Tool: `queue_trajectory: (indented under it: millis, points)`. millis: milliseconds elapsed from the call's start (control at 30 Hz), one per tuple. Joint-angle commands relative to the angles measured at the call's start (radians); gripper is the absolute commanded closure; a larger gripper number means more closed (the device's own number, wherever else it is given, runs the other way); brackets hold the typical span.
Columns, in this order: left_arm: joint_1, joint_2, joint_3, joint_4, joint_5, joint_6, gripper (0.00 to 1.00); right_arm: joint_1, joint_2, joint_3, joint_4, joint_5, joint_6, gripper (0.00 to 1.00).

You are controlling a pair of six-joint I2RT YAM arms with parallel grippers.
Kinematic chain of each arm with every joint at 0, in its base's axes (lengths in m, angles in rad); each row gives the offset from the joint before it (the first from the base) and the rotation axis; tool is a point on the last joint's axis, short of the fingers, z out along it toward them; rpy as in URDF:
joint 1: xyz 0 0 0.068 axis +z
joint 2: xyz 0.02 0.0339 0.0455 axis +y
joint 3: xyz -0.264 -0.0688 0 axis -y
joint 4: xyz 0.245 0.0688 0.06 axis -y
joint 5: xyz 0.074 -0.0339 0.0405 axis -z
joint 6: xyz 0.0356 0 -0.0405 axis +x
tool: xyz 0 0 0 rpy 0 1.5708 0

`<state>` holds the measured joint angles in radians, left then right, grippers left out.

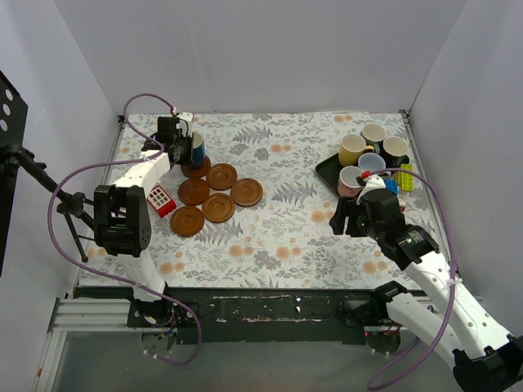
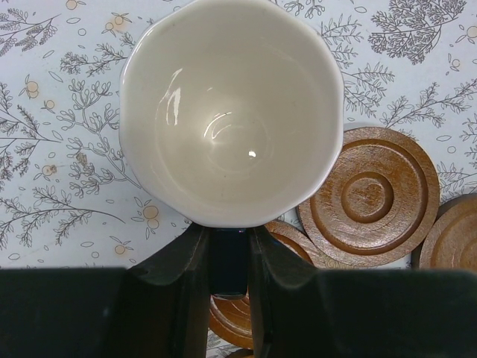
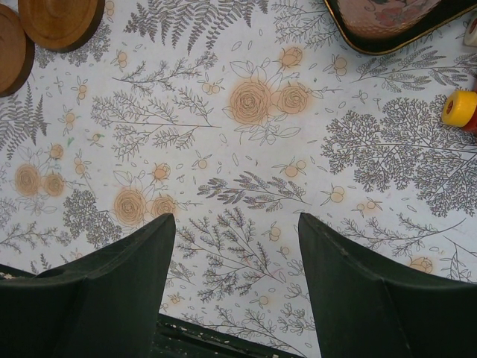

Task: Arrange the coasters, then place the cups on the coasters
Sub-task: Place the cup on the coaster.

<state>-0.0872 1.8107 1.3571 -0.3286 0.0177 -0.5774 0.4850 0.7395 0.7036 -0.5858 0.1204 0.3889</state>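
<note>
Six coasters [image 1: 246, 192] are sitting clustered, left gripper [image 2: 229, 246] is pinching dark blue cup [image 2: 231, 112] by its handle, right gripper [image 3: 237, 224] is hanging wide open, empty.

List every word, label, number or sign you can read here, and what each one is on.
None: no readable text in any view.
The cups, coasters, tray and toy blocks show no lettering; the tablecloth shows only a floral print.

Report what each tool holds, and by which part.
The left tool clamps the dark blue cup by what looks like its handle. The right tool is open and holds nothing.
</note>
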Motion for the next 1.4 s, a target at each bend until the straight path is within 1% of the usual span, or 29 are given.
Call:
queue_trajectory:
  millis: [0, 467, 500, 700, 1367]
  points:
    - [0.006, -0.017, 0.05, 0.076, -0.004, 0.017, 1.0, 0.003, -0.008, -0.012, 0.011, -0.001, 0.005, 0.25]
    - [0.007, -0.011, 0.033, 0.066, -0.004, 0.019, 1.0, 0.003, -0.011, -0.024, 0.014, -0.002, 0.008, 0.25]
    - [0.006, -0.013, 0.028, 0.066, -0.034, 0.019, 1.0, 0.003, -0.012, -0.024, 0.014, -0.001, 0.008, 0.25]
    - [0.007, -0.014, 0.013, 0.068, -0.047, 0.024, 1.0, 0.004, -0.017, -0.027, 0.015, 0.001, 0.011, 0.25]
    - [0.006, -0.016, -0.013, 0.063, -0.024, 0.014, 1.0, 0.004, -0.023, -0.036, 0.017, 0.004, 0.015, 0.25]
